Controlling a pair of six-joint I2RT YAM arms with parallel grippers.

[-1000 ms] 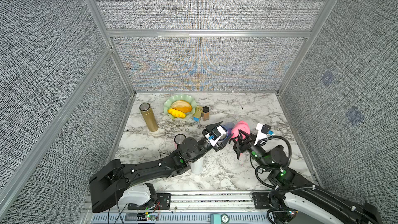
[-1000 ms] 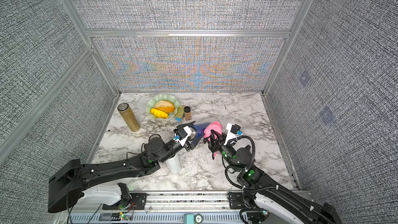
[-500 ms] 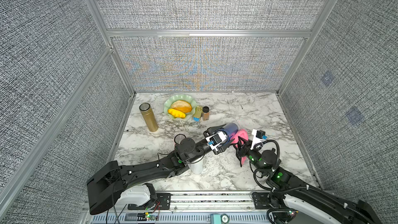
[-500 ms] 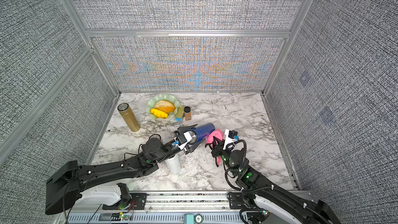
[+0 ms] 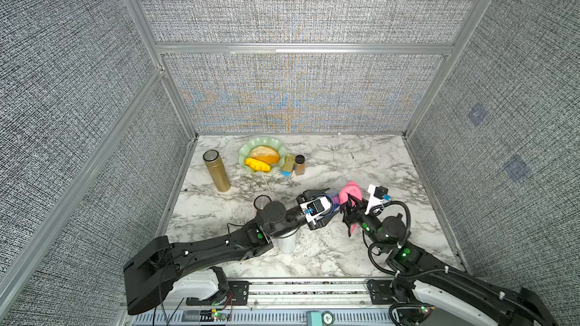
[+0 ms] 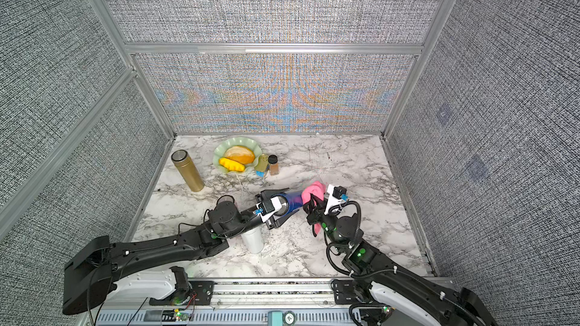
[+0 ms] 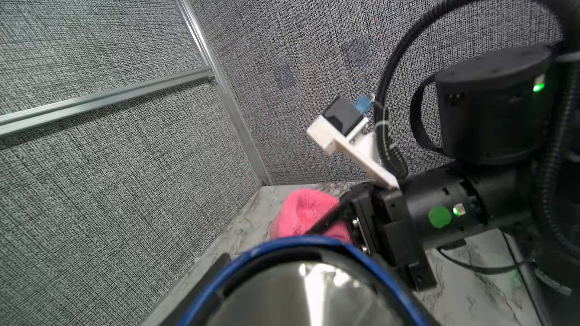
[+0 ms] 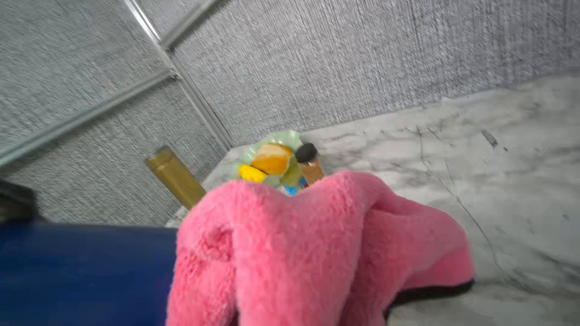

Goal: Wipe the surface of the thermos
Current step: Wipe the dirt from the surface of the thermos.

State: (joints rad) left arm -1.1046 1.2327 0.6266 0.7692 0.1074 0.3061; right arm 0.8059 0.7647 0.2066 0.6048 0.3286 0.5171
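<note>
**Blue thermos gripped on its side, pink cloth pressed to its far end**

The left hand (image 5: 329, 203) is clamped across the blue thermos (image 5: 333, 203), one finger on each side of the body. The thermos lies roughly level above the marble tabletop (image 5: 361, 158), near the middle of the workspace. In the left wrist view its blue rim (image 7: 282, 246) surrounds a shiny metal end face that fills the near part of the picture.

The right hand (image 5: 350, 211) is closed tight on a pink cloth (image 5: 350, 191). The cloth is bunched over the end of the thermos that points away from the left arm, and touches it there. In the right wrist view the cloth (image 8: 314, 246) covers the blue body (image 8: 84, 274) at the join, and a fold hangs down. Both top views show the same contact, with the cloth (image 6: 314, 191) capping the thermos (image 6: 293, 202) between the two hands (image 6: 290, 202) (image 6: 312, 208).

A gold thermos (image 5: 216, 170) stands upright at the back left, well apart from them. Beside it is a green scalloped plate (image 5: 248, 148) holding orange and yellow food. A small yellow-green bottle (image 5: 288, 164) and a black-capped spice jar (image 5: 299, 164) stand just to the plate's right. A white cup (image 5: 287, 243) stands under the left arm, and a dark round cup (image 5: 262, 202) sits just behind the arm's joint.
</note>
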